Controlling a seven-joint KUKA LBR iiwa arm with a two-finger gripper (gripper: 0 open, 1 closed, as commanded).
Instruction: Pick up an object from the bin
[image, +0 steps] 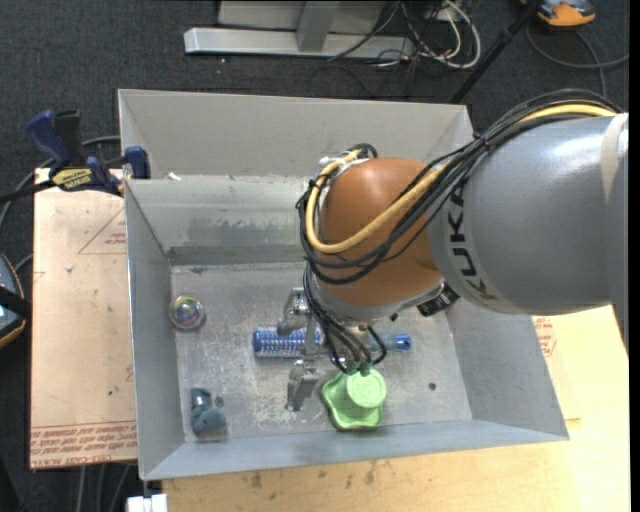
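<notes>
Start at the left of the grey metal bin (150, 330), operator: you've got a small shiny ball with a rainbow sheen (186, 312) sitting alone on the floor near the left wall. Below it, tucked into the near left corner, there's a dull grey-blue lump (207, 413), too small for you to tell its kind. Moving on to the middle, here's your thing: a bright blue ribbed cylinder, like a little plastic roller (278, 342), lying flat and crosswise on the bin floor. And right there is the gripper (299, 346), down low around the roller's middle, jaws spread apart. You see one metal finger (297, 306) on the far side of the roller and the other (300, 386) on the near side, so the roller's middle lies between them. The near finger stands clear of it, nothing clamped. Just right of that near finger you have a lime-green lumpy plastic piece (355, 402) close to the front wall, with dark wrist cables (352, 352) hanging down over its top. A touch further right, the roller's blue right end (402, 343) peeks out from under the wrist. Above all that sits the rounded orange cover (375, 230), looped with yellow and black cable, and the fat grey arm (545, 225) runs off to your right.
</notes>
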